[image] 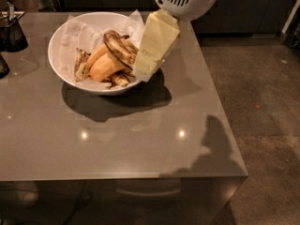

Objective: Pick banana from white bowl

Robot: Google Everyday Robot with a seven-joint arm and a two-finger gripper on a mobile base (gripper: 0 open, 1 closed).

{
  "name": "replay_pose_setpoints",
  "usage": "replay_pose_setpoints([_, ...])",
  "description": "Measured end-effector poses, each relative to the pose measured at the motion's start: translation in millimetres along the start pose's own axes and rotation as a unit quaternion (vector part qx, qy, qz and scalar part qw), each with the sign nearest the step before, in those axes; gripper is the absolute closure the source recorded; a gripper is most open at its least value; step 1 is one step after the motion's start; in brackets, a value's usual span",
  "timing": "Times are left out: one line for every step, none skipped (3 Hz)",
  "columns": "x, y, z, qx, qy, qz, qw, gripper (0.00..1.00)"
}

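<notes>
The white bowl (pixel 65 36), lined with crumpled white paper, sits at the back left of the grey table. The banana (pixel 119 48), long, curved and streaked dark brown, lies on top of the fruit in it. Under it is a pale-orange rounded fruit (pixel 105 65), with smaller spotted bananas (pixel 82 64) beside it. My gripper (pixel 146 71), pale yellow under a white vented wrist, hangs over the bowl's right rim, just right of the banana's end.
A dark wire holder (pixel 11 32) stands at the table's far left edge. The table's right edge (pixel 220 121) drops to a speckled floor. Dark cabinets run along the back.
</notes>
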State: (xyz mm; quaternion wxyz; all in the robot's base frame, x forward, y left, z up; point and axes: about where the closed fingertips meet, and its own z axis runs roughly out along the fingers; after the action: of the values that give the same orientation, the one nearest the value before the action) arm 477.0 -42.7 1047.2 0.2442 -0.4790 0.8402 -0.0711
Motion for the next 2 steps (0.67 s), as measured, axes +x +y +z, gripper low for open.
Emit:
replay_pose_setpoints([-24.6,-9.7,23.6,-0.001,0.005,0.049,0.9988,0.0])
replay_pose_setpoints([-42.5,-12.2,53.8,-0.025,0.028,0.061,0.9974,0.0])
